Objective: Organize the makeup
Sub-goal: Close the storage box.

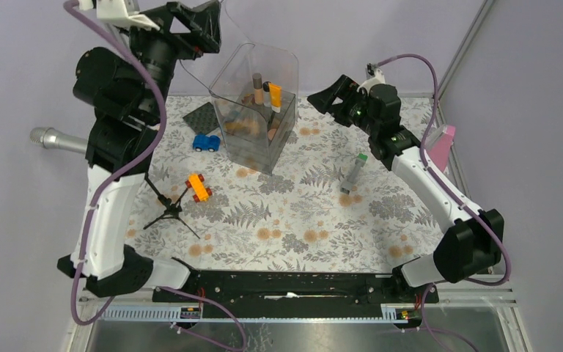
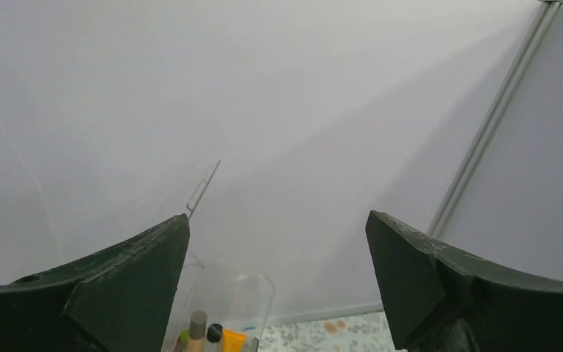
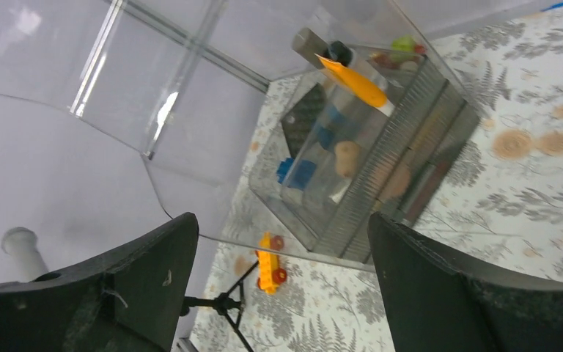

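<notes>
- Upper left of the top view, the left pincer (image 2: 277, 218) hangs released and empty, above the clear organiser (image 1: 287, 70). It is probably best out of the way there.
- Centre top, the organiser holds upright tubes and bottles.
- Just right of it, the right pincer (image 3: 281, 217) gapes, grasping nothing. It should probably drop onto the grey tube (image 1: 353, 174), jaws across its narrow body.
- That green-capped tube lies flat on the bench (image 1: 300, 220), right of centre, alone.

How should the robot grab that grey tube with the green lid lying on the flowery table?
Probably around the middle of the grey tube, coming straight down from above. It lies flat on the table with room along both long sides, so the jaws can close across its narrow width. The green cap is a smaller hold.
</notes>
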Motion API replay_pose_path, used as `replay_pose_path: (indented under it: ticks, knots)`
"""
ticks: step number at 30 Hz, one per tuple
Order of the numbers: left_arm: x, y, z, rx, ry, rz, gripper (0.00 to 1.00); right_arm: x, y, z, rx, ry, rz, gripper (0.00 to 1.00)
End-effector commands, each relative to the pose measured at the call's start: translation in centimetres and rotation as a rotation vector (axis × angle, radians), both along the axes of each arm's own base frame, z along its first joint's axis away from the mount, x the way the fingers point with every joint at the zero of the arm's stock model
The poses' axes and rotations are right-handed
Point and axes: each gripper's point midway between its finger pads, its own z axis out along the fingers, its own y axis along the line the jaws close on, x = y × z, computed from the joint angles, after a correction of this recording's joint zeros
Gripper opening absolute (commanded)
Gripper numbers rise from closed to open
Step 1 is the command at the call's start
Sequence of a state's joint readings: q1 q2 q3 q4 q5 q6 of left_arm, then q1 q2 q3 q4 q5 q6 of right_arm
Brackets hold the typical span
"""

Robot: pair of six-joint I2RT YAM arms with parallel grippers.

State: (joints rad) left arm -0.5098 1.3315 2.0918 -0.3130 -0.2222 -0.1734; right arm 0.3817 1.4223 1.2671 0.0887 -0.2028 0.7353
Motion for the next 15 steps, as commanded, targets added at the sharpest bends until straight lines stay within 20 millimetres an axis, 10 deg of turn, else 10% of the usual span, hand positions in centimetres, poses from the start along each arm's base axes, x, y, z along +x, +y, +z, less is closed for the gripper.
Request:
replay_pose_path:
  ticks: [1, 15]
  knots:
    - [2.3, 0.8, 1.9, -0.005, -0.04, 0.07, 0.98, 0.6, 1.7, 4.4, 0.115, -0.082, 0.057, 0.91]
    - [13.4, 10.4, -1.1, -0.219, 0.07, 0.059, 0.94, 0.2, 0.7, 2.0, 0.042, -0.063, 0.024, 0.9]
